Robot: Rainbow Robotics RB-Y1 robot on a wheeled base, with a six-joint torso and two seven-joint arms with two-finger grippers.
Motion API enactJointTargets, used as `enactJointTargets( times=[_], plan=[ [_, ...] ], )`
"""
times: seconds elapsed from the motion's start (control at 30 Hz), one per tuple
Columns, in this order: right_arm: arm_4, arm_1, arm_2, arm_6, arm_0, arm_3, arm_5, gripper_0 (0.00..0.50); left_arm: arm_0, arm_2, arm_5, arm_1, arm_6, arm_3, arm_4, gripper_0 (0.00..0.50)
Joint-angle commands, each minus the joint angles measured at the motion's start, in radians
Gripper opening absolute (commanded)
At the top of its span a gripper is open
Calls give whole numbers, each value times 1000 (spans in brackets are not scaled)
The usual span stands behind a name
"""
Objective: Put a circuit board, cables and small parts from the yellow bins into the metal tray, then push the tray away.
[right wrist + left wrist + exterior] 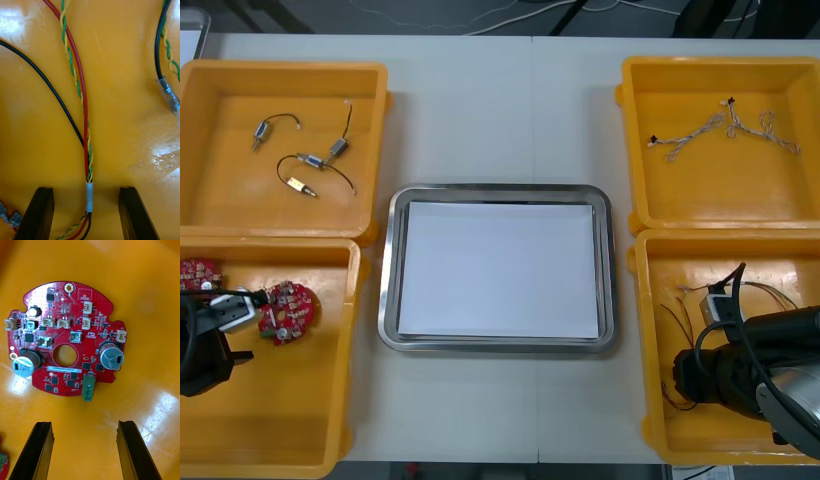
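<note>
left tool (84, 425) hangs low in the near left yellow bin (280, 430), fingers spread wide. a round red circuit board (67, 341) lies flat on the bin floor just beyond the tips. right tool (86, 191) is equally wide in the near right yellow bin (650, 440), straddling the taped wrap of a cable bundle (85, 150) of red, black and twisted green-yellow strands. the metal tray (498, 190), white inside, sits on the table (500, 100) between the bins, nothing loaded yet. risks, as i judge them: the board lies flush, so closing fingers may skate over its edge or shove it away. the bundle may drag the neighbouring cable (165, 56) along, or slip if only the tape is pinched.
</note>
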Motion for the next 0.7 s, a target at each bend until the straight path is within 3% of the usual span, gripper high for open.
enactJointTargets(
  times=[0.03,0.43,0.53,0.6,0.7],
  plan=[
    [12,12,21,-6,24,6,-10,500,-28,-29,-31,38,-96,-2,-19,500],
    [10,12,21,14,21,6,5,493,-44,-62,-68,30,-99,4,-48,500],
    [9,12,21,15,18,7,12,360,-46,-71,-77,27,-96,4,-62,500],
    [7,12,21,17,12,6,18,138,-51,-77,-77,25,-93,6,-69,500],
    [7,12,21,18,7,7,25,61,-55,-88,-83,24,-89,8,-79,500]
  ],
)
